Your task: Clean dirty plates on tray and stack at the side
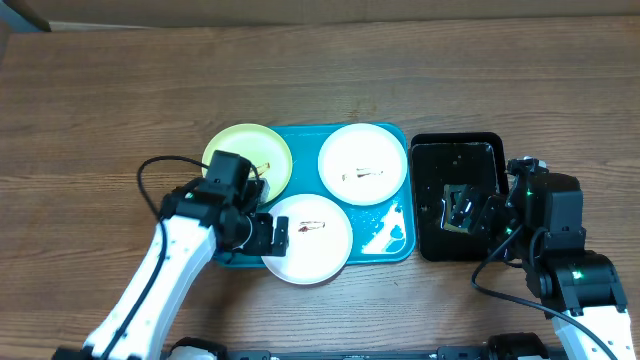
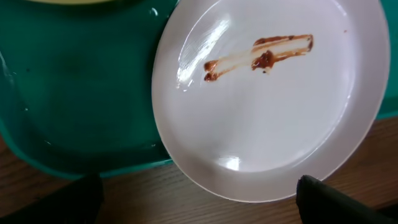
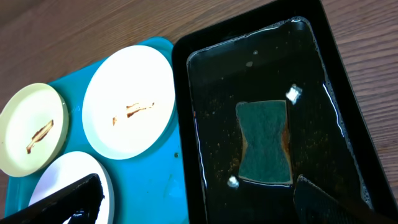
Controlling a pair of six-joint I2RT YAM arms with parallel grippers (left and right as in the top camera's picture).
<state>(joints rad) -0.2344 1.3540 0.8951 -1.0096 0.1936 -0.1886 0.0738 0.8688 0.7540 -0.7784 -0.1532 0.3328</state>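
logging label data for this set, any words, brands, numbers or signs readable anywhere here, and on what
None: no text, number or sign is legible in any view.
The yellow-green plate, far white plate and near white plate carry only brown smears, no print.
The teal tray, black tub and sponge are plain, with no label or brand showing.

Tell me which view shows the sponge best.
The right wrist view. There the sponge lies whole and close up in the black tub, green face up, under water. The overhead view shows it only as a small, dim patch. The left wrist view shows none of it.
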